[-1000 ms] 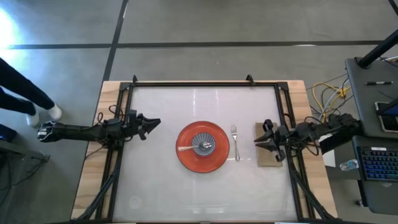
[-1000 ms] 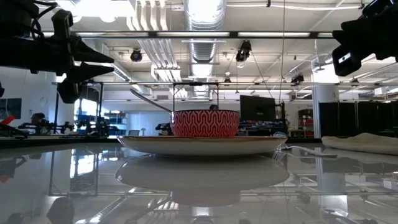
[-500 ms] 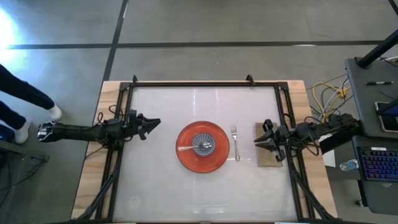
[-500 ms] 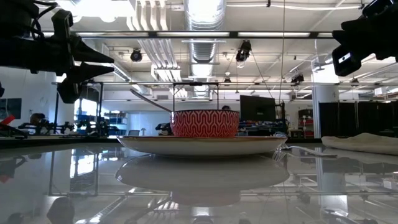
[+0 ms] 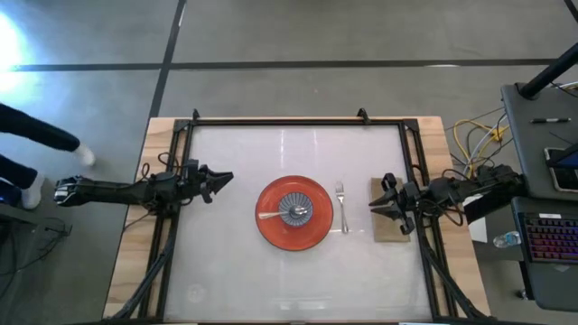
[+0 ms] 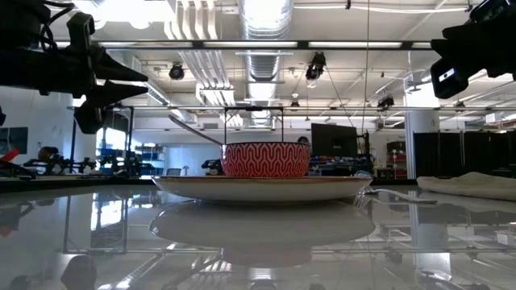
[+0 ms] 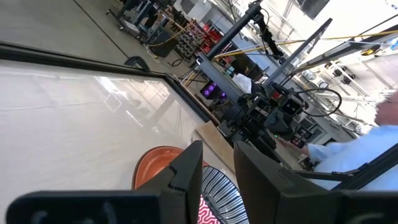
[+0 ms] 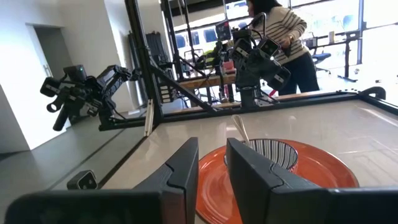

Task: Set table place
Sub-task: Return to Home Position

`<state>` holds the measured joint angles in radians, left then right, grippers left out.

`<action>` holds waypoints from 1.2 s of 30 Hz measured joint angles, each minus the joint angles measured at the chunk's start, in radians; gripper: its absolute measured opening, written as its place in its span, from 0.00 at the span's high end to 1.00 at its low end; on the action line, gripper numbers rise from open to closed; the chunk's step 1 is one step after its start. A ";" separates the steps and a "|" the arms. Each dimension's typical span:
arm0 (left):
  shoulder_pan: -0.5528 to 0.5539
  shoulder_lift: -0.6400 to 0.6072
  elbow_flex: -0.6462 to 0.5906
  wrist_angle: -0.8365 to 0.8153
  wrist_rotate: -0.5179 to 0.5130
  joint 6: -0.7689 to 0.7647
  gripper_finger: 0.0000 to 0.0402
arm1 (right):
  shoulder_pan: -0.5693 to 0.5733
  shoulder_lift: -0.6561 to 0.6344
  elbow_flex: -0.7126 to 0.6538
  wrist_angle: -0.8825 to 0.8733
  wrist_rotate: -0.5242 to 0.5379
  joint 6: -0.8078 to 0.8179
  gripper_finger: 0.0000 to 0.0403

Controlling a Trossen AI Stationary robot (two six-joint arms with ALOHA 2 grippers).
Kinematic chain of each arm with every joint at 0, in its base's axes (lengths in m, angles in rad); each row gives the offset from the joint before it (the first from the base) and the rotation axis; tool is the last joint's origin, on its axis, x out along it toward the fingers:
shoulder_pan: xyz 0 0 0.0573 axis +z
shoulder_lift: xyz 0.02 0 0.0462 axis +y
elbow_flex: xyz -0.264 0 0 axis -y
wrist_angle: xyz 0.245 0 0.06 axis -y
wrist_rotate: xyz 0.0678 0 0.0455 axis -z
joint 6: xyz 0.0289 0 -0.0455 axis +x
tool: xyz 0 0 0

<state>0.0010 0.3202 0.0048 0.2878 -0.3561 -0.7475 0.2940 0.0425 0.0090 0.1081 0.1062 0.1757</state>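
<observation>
On the glossy white table [image 5: 235, 262] an orange plate [image 5: 271, 233] lies in the middle. It carries a red-patterned bowl [image 6: 266, 159] with a spoon [image 5: 271, 215] in it. A fork [image 5: 341, 217] lies just right of the plate, and a tan napkin [image 5: 390, 233] lies flat right of the fork. My left gripper [image 5: 226, 178] hovers level at the table's left side, pointing at the plate, with a narrow gap between its fingers and nothing in it. My right gripper [image 5: 372, 206] hovers level above the napkin's left part, also narrowly open and empty.
Black frame rails [image 5: 298, 120] run round the white top. A grey desk with a keyboard [image 5: 546, 236] and loose cables [image 5: 474, 135] stand off the right side. A person's legs [image 5: 36, 153] are beside the table's left. Bare tabletop lies near and far of the plate.
Both arms have kept still and the tableware has not moved. Only the person's feet beside the table's left have shifted.
</observation>
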 joint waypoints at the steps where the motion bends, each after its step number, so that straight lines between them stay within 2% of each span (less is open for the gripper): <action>1: 0.000 0.000 0.000 0.000 0.000 0.000 0.81 | 0.000 0.000 0.000 0.000 0.000 0.000 0.81; 36: 0.000 0.000 0.000 0.000 0.000 0.000 0.81 | 0.000 0.000 0.001 0.000 0.000 0.000 0.83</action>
<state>0.0010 0.3202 0.0048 0.2878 -0.3561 -0.7475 0.2942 0.0425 0.0097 0.1085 0.1062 0.1757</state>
